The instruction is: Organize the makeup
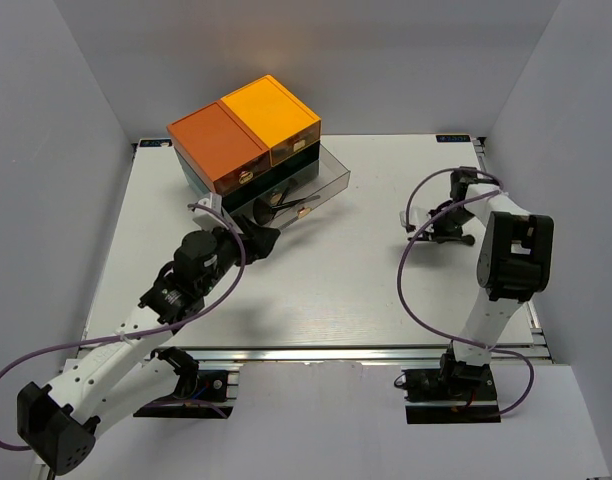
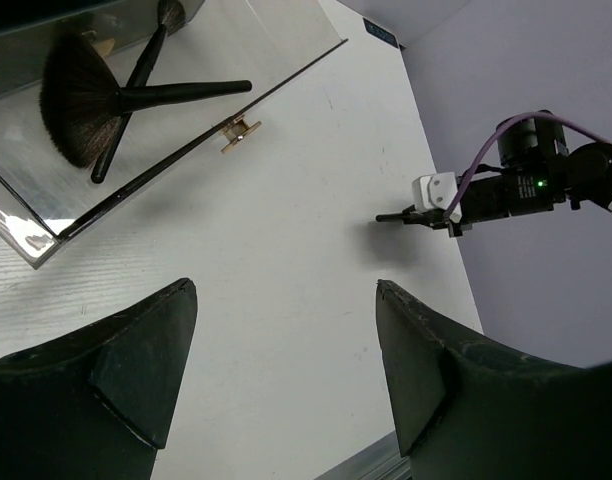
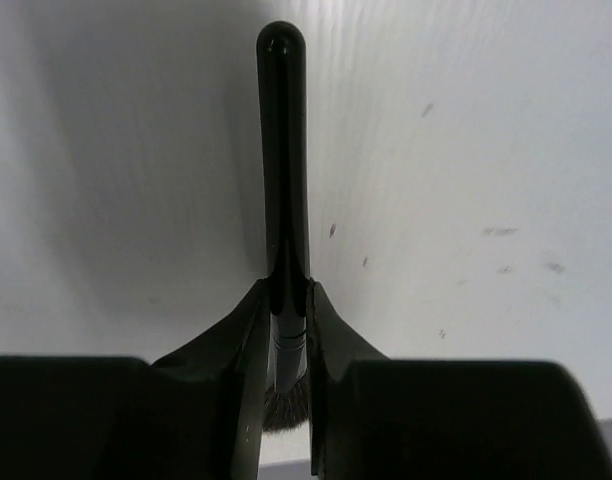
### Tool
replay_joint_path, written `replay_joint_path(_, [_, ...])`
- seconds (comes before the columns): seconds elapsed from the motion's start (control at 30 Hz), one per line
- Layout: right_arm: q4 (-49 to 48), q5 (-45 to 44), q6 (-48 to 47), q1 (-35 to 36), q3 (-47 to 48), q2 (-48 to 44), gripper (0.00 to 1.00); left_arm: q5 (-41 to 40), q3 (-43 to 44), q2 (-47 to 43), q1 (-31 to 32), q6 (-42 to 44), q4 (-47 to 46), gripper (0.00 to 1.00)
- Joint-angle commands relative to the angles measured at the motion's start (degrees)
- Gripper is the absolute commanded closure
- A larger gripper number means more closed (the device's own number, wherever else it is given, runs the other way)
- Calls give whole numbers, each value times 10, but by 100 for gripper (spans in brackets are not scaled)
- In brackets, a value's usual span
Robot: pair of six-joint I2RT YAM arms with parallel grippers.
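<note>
A clear drawer of the organizer stands pulled open, with a black fan brush and a second black-handled brush lying inside; the brushes also show in the top view. My left gripper is open and empty, hovering over bare table just in front of the drawer. My right gripper is shut on a thin black-handled brush, bristles toward the wrist and handle pointing out, low over the table at the right.
The orange-topped dark-green drawer box stands at the back left. The drawer front has a small gold handle. The table's right edge runs close to the right arm. Purple cables loop round both arms.
</note>
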State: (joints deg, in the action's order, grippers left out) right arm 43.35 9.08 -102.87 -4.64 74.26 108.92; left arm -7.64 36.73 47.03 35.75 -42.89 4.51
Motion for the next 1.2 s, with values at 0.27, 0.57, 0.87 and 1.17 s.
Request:
replay_joint_path(0.27, [65,318,268,186,218,-159,100,-93,115,25,0,62,126,15])
replay_joint_path(0.57, [-138,140,367,420,289,-68,100,-83,115,15,-1,45,142,15])
replay_joint_path(0.87, [-169,45,333,456,355,51,100,-70,44,-48,-1,-16,109,15])
replay_joint_path(1.17, [-187,28,329,456,320,69,54,-4,48,-7,-1,-6,67,19])
